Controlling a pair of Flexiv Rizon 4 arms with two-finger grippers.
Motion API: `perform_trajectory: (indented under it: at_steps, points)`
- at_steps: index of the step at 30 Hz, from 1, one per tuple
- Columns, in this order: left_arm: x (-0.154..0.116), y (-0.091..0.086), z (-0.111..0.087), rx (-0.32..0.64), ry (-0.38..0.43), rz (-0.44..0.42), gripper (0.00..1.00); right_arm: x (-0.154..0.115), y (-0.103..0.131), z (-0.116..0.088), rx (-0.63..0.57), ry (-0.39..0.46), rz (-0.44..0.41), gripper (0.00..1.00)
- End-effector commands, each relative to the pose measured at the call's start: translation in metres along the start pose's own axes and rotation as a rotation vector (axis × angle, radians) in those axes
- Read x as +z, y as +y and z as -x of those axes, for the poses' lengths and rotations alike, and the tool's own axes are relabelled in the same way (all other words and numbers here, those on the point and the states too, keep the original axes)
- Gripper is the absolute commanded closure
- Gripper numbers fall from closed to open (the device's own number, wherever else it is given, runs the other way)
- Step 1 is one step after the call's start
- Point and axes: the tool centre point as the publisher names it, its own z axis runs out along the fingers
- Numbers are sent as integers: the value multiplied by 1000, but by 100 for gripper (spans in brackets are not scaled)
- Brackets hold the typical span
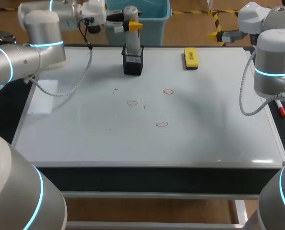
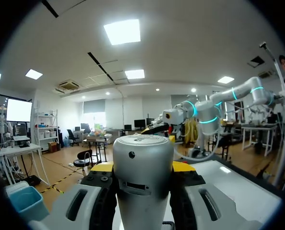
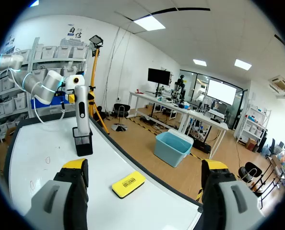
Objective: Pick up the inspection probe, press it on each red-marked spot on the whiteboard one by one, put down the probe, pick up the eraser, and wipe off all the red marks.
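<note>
The inspection probe (image 1: 132, 40) was seen standing upright in its black holder (image 1: 133, 63) at the far edge of the whiteboard (image 1: 85, 134). It had not yet been lifted out. The left gripper (image 2: 142, 166) was set around the probe's upper part. In the left wrist view its fingers (image 2: 102, 167) were seen pressed against the silver body from both sides, so the probe was judged to be gripped.

Three red marks were drawn near the middle of the board: one nearest the holder (image 1: 132, 102), one farther to the right (image 1: 168, 91) and one closer to the near edge (image 1: 162, 124). None was covered or touched. The yellow eraser (image 1: 191, 58) was laid flat at the far edge, right of the holder and well apart from it. The right gripper (image 3: 145, 168) was held off the board's far right corner, spread wide, with nothing between its fingers.

The step in hand was judged to be the pick-up of the probe, the first of the task. A straight lift was called for next, so that the probe would clear the holder without tipping it. It could then be carried to the nearest mark and pressed down squarely.
</note>
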Motion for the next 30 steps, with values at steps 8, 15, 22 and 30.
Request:
perform_trajectory:
  at_steps: [8, 15, 22, 30]
  points:
    - [-14, -54, -14, 38, -70, 21, 100, 0, 0, 0, 0, 0, 0, 0]
    - [-39, -74, -21, 5, -126, 17, 100, 0, 0, 0, 0, 0, 0, 0]
    - [-78, -80, -30, 28, -176, 21, 100, 0, 0, 0, 0, 0, 0, 0]
    - [-122, -69, -43, 25, -218, 38, 100, 0, 0, 0, 0, 0, 0, 0]
